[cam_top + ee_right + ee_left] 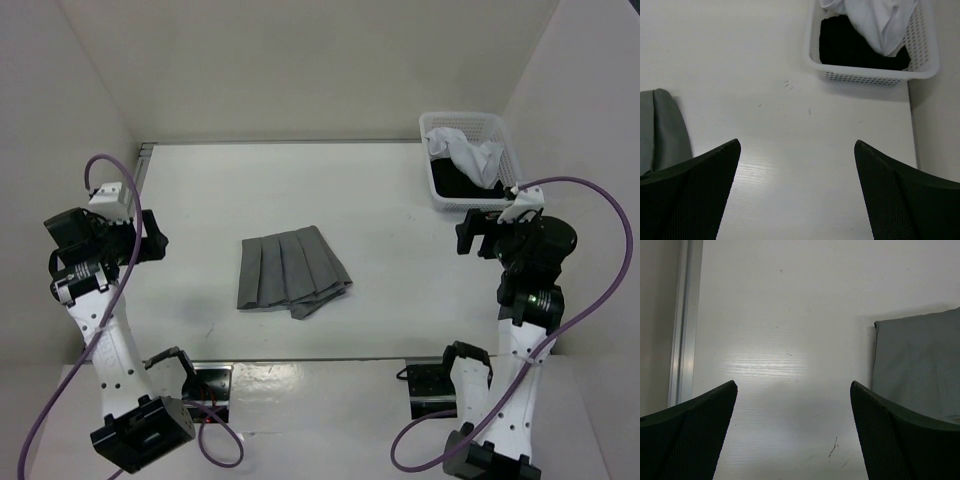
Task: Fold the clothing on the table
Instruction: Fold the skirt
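Clothing [292,272] flat on the surface [400,210], untouched
Left gripper [792,385] and right gripper [796,142] both gape wide, empty; the clothing lies between them, well apart from each

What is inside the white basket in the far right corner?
The white basket holds a crumpled white garment lying over a black garment. Anything beneath them, and the basket's floor, is covered.

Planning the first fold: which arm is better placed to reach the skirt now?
Left, probably. The left claw, open, hangs nearer the skirt, whose edge shows large in its wrist view. The right claw, also open, is farther off, near the basket.
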Robot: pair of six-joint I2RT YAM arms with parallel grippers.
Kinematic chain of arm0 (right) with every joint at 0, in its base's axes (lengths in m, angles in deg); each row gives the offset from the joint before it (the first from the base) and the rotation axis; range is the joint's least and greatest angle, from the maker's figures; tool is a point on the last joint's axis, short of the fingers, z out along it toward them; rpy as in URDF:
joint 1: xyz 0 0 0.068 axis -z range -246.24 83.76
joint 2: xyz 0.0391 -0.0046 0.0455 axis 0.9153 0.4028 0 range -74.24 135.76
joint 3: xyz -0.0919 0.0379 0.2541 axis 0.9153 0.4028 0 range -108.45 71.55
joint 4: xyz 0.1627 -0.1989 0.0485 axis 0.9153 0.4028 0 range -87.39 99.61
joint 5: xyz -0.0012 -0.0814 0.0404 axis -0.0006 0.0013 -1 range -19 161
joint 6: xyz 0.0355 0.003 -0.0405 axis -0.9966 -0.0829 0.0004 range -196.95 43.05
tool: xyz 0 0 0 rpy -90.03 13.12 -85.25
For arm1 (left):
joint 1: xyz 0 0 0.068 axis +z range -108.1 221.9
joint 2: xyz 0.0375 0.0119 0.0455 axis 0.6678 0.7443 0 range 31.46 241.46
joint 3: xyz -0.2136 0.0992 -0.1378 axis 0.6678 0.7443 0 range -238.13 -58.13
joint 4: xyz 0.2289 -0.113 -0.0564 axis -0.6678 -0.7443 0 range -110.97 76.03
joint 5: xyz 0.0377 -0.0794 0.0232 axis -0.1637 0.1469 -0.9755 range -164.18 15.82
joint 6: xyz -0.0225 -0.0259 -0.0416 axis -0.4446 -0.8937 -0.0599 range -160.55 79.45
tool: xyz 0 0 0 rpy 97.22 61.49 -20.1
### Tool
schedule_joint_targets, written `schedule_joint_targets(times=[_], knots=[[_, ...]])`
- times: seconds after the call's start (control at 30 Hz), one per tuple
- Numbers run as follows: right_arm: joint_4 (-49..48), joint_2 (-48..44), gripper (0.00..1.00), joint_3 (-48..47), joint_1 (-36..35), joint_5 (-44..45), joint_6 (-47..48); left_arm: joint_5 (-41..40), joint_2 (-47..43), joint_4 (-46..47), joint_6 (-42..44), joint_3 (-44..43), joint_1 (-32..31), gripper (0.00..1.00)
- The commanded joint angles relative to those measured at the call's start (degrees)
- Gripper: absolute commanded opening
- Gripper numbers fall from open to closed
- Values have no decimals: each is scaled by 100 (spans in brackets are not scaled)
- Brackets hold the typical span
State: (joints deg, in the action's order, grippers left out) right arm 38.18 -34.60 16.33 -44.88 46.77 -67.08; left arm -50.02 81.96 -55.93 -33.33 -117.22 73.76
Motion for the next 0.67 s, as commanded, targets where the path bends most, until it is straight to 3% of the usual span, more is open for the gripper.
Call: schedule_joint_targets(times=[0.0,0.63], knots=[[-340,-395,98,64,96,216,-90,159,-67,47,-2,20,31,100],[-340,-650,98,117,96,59,-99,264,-128,100,51,73,31,100]])
